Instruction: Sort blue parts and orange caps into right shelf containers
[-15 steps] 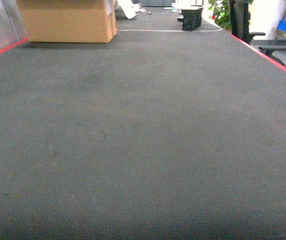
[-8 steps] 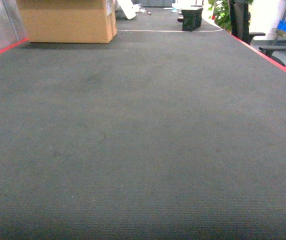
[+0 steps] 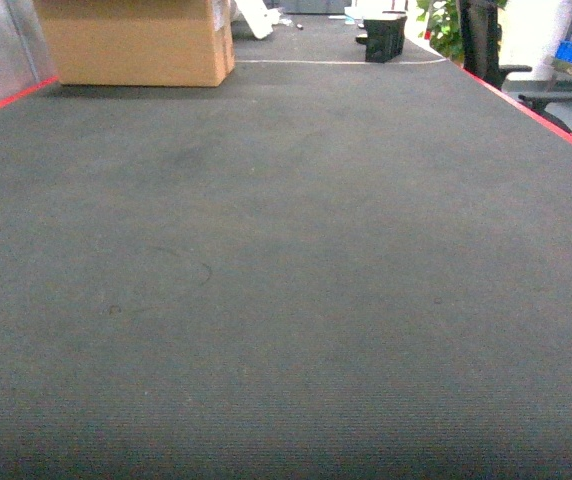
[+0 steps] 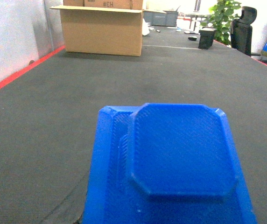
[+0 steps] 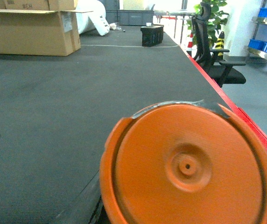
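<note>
- Blue part (image 4: 173, 163) filling the lower half of the left wrist view, very close to the lens: a bright-blue piece with a raised, flat, eight-sided face and finely ridged surfaces, cut off by the bottom edge.
- Left claw itself not to be made out in that view (fingers hidden, so no telling how wide they stand or whether they have hold of the blue part).
- Orange cap (image 5: 189, 168) just as close in the right wrist view: a flat round orange face with a rim, a raised ring and a small hole at the centre, slightly blurred.
- Right claw likewise not visible; its opening, and whether it grips the cap, cannot be told.
- Dark grey carpeted table (image 3: 286, 280) stretching ahead in the head view, edged in red along both sides; neither arm nor either part in sight there.
- Cardboard box (image 3: 136, 40) at the far left end of the table, open-topped in the left wrist view.
- Small black crate (image 3: 384, 36) at the far end, right of centre, well apart from the box.
- Black office chair (image 5: 215, 51) off the table's right edge, green plant (image 5: 213, 16) behind it.
- Blue bins (image 5: 266, 46) on a metal rack at the far right, small and partly cut off by the frame.
</note>
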Robot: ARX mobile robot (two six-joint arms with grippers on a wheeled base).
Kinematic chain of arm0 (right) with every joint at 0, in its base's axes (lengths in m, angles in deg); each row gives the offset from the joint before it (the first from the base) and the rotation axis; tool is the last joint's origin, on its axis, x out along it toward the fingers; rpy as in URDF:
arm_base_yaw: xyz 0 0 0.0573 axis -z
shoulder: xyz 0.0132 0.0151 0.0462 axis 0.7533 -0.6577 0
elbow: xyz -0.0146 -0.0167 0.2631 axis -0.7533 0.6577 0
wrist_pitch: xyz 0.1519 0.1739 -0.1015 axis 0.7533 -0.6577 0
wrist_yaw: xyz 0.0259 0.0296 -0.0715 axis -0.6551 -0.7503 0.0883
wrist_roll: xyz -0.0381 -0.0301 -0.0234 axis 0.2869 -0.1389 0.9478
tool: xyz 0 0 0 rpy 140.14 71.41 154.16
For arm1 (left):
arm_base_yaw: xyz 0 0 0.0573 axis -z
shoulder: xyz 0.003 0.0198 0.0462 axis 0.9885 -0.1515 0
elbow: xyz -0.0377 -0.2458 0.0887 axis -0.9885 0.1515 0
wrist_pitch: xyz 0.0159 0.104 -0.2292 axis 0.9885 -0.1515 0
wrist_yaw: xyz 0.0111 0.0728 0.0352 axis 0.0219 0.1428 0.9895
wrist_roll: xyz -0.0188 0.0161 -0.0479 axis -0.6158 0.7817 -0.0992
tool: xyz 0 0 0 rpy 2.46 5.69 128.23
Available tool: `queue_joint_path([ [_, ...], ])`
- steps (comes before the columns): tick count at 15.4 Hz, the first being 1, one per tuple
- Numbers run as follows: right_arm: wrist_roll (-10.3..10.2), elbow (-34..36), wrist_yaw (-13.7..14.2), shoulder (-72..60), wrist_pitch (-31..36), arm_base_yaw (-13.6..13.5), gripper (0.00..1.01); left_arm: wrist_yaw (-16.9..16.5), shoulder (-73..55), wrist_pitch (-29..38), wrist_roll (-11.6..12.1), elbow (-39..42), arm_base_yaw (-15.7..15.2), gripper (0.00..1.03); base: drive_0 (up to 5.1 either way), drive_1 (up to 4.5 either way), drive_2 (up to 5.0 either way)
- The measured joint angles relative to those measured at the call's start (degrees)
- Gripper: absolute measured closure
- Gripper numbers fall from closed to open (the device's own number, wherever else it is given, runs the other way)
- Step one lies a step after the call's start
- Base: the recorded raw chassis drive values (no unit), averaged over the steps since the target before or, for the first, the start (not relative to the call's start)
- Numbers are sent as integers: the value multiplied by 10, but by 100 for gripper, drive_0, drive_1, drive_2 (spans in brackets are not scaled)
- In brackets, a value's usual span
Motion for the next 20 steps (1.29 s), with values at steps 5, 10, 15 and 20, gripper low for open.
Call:
queue_joint_path([
  [5, 0, 0, 0, 0, 0, 0, 57, 1, 0, 0, 0, 0, -1, 61, -134, -134, -134],
  [10, 0, 0, 0, 0, 0, 0, 57, 0, 0, 0, 0, 0, -1, 61, -160, -160, -160],
  [15, 0, 0, 0, 0, 0, 0, 57, 0, 0, 0, 0, 0, -1, 61, -160, -160, -160],
  [20, 0, 0, 0, 0, 0, 0, 57, 0, 0, 0, 0, 0, -1, 61, -159, -159, -159],
])
